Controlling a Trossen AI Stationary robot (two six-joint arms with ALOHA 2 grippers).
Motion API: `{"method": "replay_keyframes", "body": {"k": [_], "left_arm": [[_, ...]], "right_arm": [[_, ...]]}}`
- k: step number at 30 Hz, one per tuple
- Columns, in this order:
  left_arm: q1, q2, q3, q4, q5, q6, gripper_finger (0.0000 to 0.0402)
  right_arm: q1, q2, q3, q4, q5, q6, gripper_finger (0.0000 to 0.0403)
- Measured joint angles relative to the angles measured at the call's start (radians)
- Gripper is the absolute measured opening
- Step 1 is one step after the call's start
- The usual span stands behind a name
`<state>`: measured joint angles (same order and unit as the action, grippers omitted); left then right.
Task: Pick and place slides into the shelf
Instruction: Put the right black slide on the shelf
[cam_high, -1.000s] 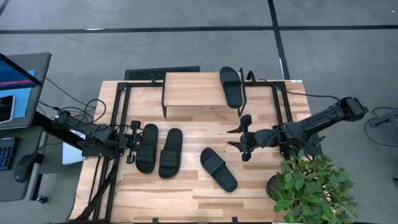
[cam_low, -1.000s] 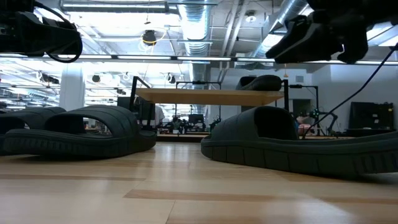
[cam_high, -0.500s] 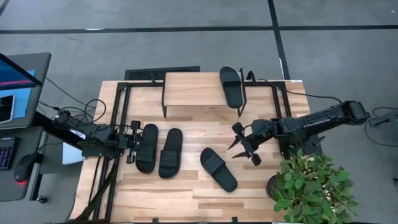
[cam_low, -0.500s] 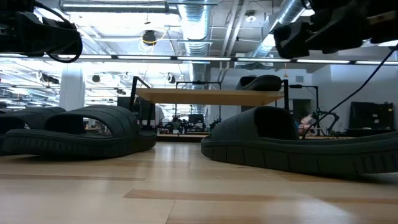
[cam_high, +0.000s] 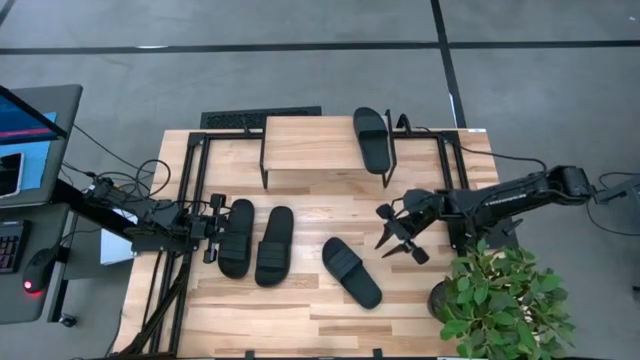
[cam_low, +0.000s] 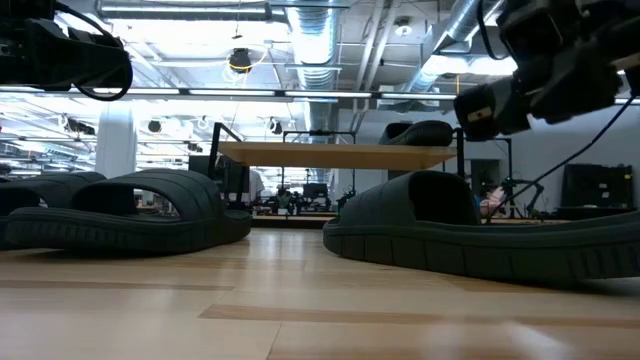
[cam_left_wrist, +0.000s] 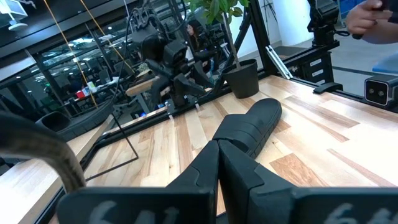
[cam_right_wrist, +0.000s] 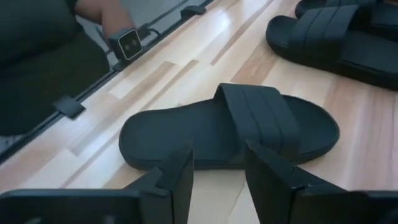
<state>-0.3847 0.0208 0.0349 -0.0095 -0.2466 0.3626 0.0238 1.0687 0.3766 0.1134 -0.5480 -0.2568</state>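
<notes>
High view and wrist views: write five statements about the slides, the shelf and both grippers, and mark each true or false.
1. One slide lies on the shelf. True.
2. Four slides lie on the tabletop. False: three do, two side by side near the left gripper and a lone slide nearer the right arm.
3. The right gripper holds a slide. False: its fingers are apart above the table, with the lone slide just ahead of them and nothing between.
4. The left gripper is shut. True.
5. A potted plant stands at the table's corner on the right arm's side. True.
</notes>
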Motion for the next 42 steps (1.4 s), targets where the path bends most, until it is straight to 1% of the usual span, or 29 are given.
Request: {"method": "replay_keyframes", "body": {"k": [4, 6, 14, 16, 20, 22, 34, 38, 42], "left_arm": [[0.0, 0.0, 0.0, 0.0, 0.0, 0.0, 0.0], [0.0, 0.0, 0.0, 0.0, 0.0, 0.0, 0.0], [0.0, 0.0, 0.0, 0.0, 0.0, 0.0, 0.0], [0.0, 0.0, 0.0, 0.0, 0.0, 0.0, 0.0], [0.0, 0.0, 0.0, 0.0, 0.0, 0.0, 0.0], [0.0, 0.0, 0.0, 0.0, 0.0, 0.0, 0.0], [0.0, 0.0, 0.0, 0.0, 0.0, 0.0, 0.0], [0.0, 0.0, 0.0, 0.0, 0.0, 0.0, 0.0], [0.0, 0.0, 0.0, 0.0, 0.0, 0.0, 0.0]], "right_arm": [[0.011, 0.0, -0.04, 0.102, 0.01, 0.081, 0.0146], [0.03, 0.0, -0.056, 0.128, 0.046, 0.109, 0.0153], [0.161, 0.012, -0.071, 0.144, 0.342, 0.192, 0.0187], [0.188, 0.028, -0.071, 0.159, 0.392, 0.205, 0.0195], [0.22, 0.091, -0.071, 0.189, 0.459, 0.233, 0.0208], [0.226, 0.133, -0.071, 0.216, 0.475, 0.246, 0.0212], [0.227, 0.422, -0.071, 0.506, 0.475, 0.272, 0.0214], [0.227, 0.481, -0.071, 0.574, 0.472, 0.286, 0.0214], [0.227, 0.504, -0.071, 0.616, 0.467, 0.295, 0.0214]]}}
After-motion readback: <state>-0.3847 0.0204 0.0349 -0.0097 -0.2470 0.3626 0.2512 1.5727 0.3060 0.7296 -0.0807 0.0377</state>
